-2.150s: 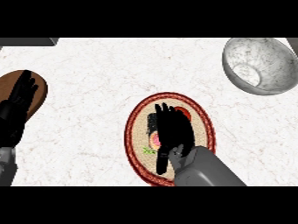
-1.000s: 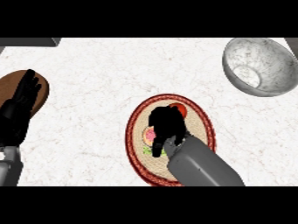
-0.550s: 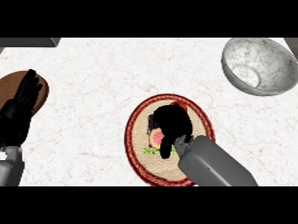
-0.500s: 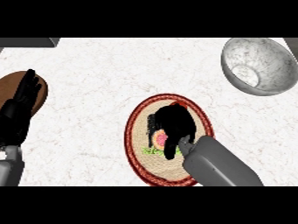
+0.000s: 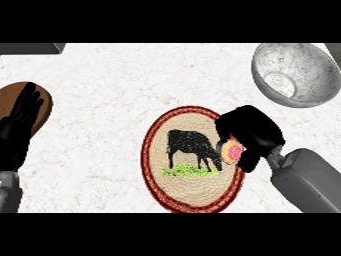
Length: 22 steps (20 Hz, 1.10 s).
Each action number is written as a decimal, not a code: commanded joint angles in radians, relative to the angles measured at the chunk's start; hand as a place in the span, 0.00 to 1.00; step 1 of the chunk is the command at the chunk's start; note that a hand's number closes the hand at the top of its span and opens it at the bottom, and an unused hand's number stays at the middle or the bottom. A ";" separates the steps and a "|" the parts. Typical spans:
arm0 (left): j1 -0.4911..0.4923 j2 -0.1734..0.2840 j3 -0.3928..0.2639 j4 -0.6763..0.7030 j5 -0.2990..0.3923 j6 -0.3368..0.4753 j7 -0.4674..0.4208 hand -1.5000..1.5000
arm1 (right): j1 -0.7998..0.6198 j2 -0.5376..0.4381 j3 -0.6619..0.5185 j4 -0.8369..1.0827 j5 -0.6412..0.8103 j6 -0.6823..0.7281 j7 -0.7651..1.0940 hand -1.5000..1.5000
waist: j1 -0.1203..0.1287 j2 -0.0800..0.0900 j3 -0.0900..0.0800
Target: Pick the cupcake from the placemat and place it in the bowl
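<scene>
An oval placemat (image 5: 191, 200) with a red rim and a black cow picture lies at the counter's middle. My right hand (image 5: 248, 131) hangs over its right edge with fingers curled round the pink cupcake (image 5: 234, 151), most of which is hidden. The marbled grey bowl (image 5: 297, 74) stands at the far right, apart from the hand and beyond it. At the left edge my left hand (image 5: 12, 134) rests open, fingers up.
A brown wooden board (image 5: 46, 101) lies under my left hand at the counter's left side. A dark grey block (image 5: 21, 48) sits at the far left corner. White marble counter (image 5: 121, 85) stretches between placemat and bowl.
My right hand has curled round the cupcake and shifted right off the placemat's middle, uncovering the cow picture. The left hand has stayed put.
</scene>
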<state>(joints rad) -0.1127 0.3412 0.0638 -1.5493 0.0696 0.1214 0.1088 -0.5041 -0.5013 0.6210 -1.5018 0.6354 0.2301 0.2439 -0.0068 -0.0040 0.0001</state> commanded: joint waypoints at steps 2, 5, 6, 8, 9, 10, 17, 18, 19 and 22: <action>-0.010 -0.027 -0.001 0.039 -0.032 0.034 -0.025 0.50 | 0.053 -0.152 -0.135 -0.213 -0.001 -0.062 -0.056 1.00 | -0.029 -0.003 0.000; 0.025 -0.005 0.015 -0.013 0.001 0.005 0.010 0.50 | 0.020 -0.128 -0.275 -0.279 -0.050 -0.120 0.002 1.00 | -0.016 -0.007 0.001; 0.017 -0.007 0.008 0.010 -0.011 0.002 -0.015 0.50 | -0.022 -0.115 -0.313 -0.326 -0.079 -0.102 0.039 1.00 | -0.021 -0.007 0.000; 0.009 -0.006 0.011 0.002 -0.003 -0.003 0.013 0.50 | 0.036 -0.156 -0.406 -0.378 -0.145 -0.096 0.035 1.00 | -0.021 -0.004 0.000; -0.032 -0.003 0.013 -0.003 -0.011 0.009 0.033 0.50 | 0.005 -0.159 -0.455 -0.387 -0.198 -0.058 0.053 1.00 | -0.018 -0.003 0.000; -0.018 -0.010 0.022 -0.035 0.001 0.018 0.050 0.50 | 0.020 -0.170 -0.498 -0.407 -0.246 -0.034 0.059 1.00 | -0.012 -0.003 0.000; -0.086 -0.044 -0.006 0.040 -0.054 0.006 0.051 0.50 | 0.017 -0.162 -0.646 -0.300 -0.254 0.023 0.014 1.00 | 0.003 0.004 0.000; -0.036 -0.038 0.007 -0.004 -0.054 0.008 0.022 0.50 | -0.060 -0.133 -0.629 -0.169 -0.239 0.010 -0.010 1.00 | 0.014 0.005 0.000; -0.008 0.011 0.045 -0.016 0.006 -0.067 0.018 0.50 | -0.048 -0.154 -0.683 -0.142 -0.298 0.020 -0.070 1.00 | 0.016 0.005 0.000; -0.003 -0.032 0.020 0.004 -0.027 -0.039 -0.009 0.50 | -0.101 -0.089 -0.658 0.010 -0.251 -0.029 -0.130 1.00 | 0.021 0.007 0.000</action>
<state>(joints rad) -0.1490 0.3175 0.0779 -1.5449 0.0394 0.0999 0.1315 -0.5703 -0.6323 -0.0123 -1.6307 0.3797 0.2270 0.1924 0.0064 0.0011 -0.0001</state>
